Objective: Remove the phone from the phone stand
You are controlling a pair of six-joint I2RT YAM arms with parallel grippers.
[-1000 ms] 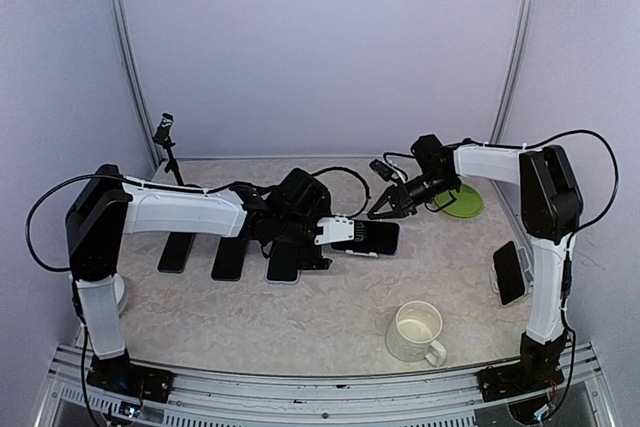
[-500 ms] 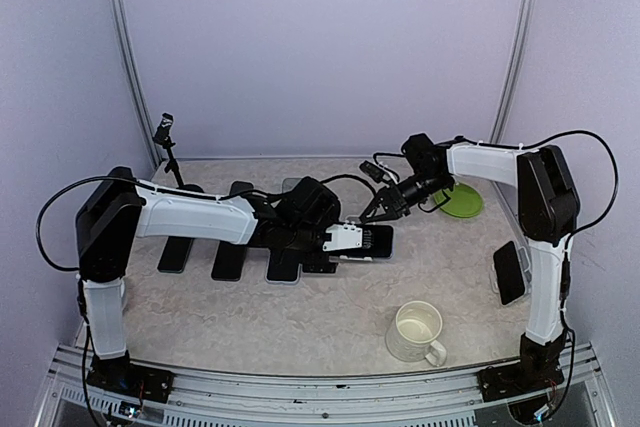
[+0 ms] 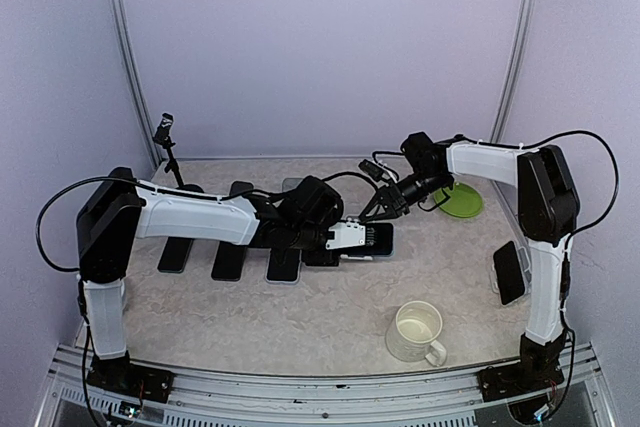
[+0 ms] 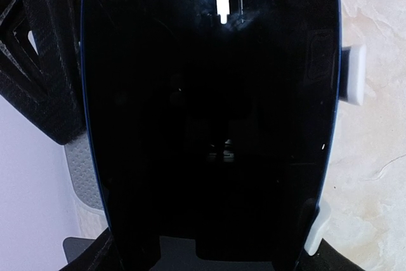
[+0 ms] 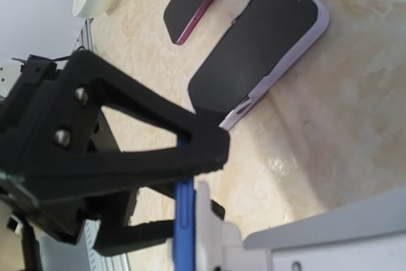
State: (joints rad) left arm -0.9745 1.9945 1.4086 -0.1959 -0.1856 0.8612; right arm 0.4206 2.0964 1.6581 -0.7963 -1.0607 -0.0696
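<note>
A dark phone (image 3: 372,240) with a blue rim leans at mid-table. The phone stand is hidden beneath it and behind my left arm. In the left wrist view the phone's black screen (image 4: 209,125) fills the frame, with a small white tab (image 4: 353,74) at its right edge. My left gripper (image 3: 352,239) straddles the phone's lower end, its fingers against both long edges. My right gripper (image 3: 385,209) is shut on the phone stand's edge. Its black fingertips (image 5: 212,147) are right beside the phone's blue edge (image 5: 184,220).
Three phones (image 3: 228,259) lie flat in a row under my left arm. A lavender-cased phone (image 5: 260,49) lies near the right gripper. A white mug (image 3: 415,332) stands front right, a green plate (image 3: 462,200) back right, and another phone (image 3: 509,272) by the right arm.
My left gripper slid right over the phone's lower end and its jaws narrowed onto it. My right gripper shifted slightly left.
</note>
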